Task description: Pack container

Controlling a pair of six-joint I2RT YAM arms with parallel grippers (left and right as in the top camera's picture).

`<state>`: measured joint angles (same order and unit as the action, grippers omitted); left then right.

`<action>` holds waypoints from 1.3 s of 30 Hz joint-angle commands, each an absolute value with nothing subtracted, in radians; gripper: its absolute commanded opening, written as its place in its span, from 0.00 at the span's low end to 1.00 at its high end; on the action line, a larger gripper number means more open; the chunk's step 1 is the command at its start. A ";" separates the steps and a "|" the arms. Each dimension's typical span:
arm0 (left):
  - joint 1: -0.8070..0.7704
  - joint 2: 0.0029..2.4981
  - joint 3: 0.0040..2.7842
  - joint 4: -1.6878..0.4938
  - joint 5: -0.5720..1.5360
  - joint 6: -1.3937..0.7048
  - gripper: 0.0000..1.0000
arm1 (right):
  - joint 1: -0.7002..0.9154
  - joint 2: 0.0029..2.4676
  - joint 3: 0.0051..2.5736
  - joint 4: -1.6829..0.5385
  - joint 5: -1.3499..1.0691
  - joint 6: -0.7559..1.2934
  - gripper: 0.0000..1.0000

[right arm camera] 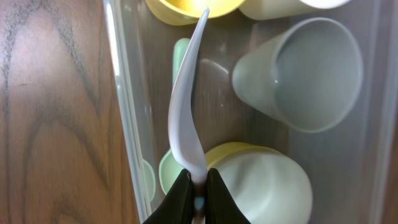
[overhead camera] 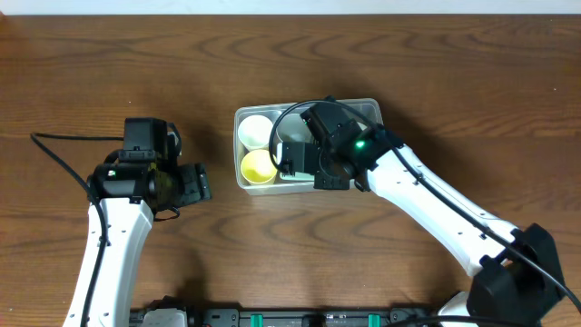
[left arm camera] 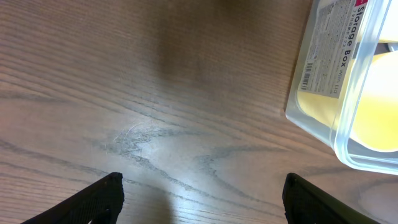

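Right jaws pinched shut on a thin white utensil (right arm camera: 186, 106), held over the inside of the container (overhead camera: 368, 113), mid-frame overhead, near its left wall in wrist view, beside a pale cup (right arm camera: 298, 74). Left jaws wide open, empty, over bare surface (left arm camera: 124, 93). Step: placing utensil. Next, I reckon: lower & let go w/o knocking the cup.
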<state>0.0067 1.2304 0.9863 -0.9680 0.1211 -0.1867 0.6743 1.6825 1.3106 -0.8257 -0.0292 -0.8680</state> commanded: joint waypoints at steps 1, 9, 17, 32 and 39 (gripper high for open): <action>0.013 1.229 0.984 -0.971 0.120 -0.196 0.82 | 0.682 1.688 1.315 -0.826 -0.035 -0.883 0.01; 0.013 1.229 0.984 -0.971 0.120 -0.196 0.82 | 0.682 1.688 1.315 -0.827 -0.035 -0.851 0.36; 0.013 1.229 0.984 -0.971 0.120 -0.196 0.82 | 0.682 1.687 1.315 -0.824 -0.034 -0.839 0.52; -0.017 1.229 1.056 -0.957 0.113 -0.163 0.82 | 0.392 1.574 1.362 -0.683 0.063 0.050 0.89; -0.088 1.243 1.190 -0.912 0.052 -0.110 0.82 | 0.103 1.524 1.362 -0.740 0.007 0.127 0.99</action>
